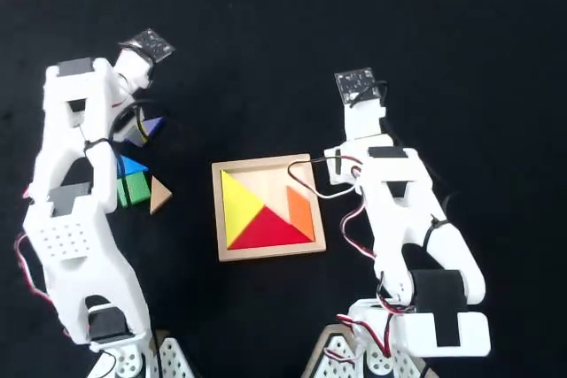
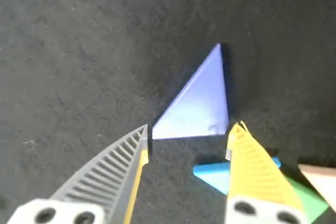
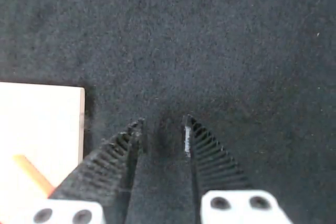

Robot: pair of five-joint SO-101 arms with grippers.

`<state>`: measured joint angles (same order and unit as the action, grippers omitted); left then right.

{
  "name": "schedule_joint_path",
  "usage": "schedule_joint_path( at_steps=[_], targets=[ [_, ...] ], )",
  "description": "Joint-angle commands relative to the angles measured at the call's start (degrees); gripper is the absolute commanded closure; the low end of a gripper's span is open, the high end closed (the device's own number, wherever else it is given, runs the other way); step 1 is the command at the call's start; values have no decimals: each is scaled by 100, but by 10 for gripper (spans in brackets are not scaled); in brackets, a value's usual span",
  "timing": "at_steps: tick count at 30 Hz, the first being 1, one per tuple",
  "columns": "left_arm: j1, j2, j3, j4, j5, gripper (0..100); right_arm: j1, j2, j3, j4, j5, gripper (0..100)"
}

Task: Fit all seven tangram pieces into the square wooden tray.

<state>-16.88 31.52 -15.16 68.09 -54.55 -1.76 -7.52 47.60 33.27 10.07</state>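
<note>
The square wooden tray (image 1: 267, 252) lies mid-table holding a yellow triangle (image 1: 237, 203), a red triangle (image 1: 270, 229) and an orange piece (image 1: 300, 210). Left of it lie a purple triangle (image 1: 152, 125), a blue piece (image 1: 131, 165), a green piece (image 1: 133, 190) and a tan triangle (image 1: 159, 194). My left gripper (image 2: 191, 129) is open just over the purple triangle (image 2: 202, 103), one fingertip at each end of its near edge. My right gripper (image 3: 163, 123) is slightly open over bare cloth, just off a tray corner (image 3: 42, 119), with nothing between its fingers.
The blue piece (image 2: 215, 174), green piece (image 2: 310, 200) and tan triangle (image 2: 320, 177) crowd close behind the left gripper's yellow finger (image 2: 252, 161). An orange piece (image 3: 31, 171) shows inside the tray corner. Black cloth covers the table; the far half is open.
</note>
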Motion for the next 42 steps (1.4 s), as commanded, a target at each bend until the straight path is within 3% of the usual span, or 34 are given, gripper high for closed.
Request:
schedule_joint_path(
  at_steps=[1, 12, 24, 29, 36, 42],
  targets=[
    [-215, -290, -119, 88, -167, 755, 70, 4, -277, -88, 70, 874],
    [-365, 730, -787, -422, 141, 755, 70, 4, -277, -79, 70, 874],
    [31, 1398, -1604, 695, -167, 755, 70, 13, -277, -105, 70, 874],
    [356, 1389, -2079, 1099, 220, 755, 70, 13, -286, -105, 70, 874],
    [505, 1451, -2870, 1064, 738, 755, 70, 13, -286, -105, 70, 874],
    [453, 1459, -2888, 923, 730, 755, 70, 13, -286, -105, 70, 874]
  ],
)
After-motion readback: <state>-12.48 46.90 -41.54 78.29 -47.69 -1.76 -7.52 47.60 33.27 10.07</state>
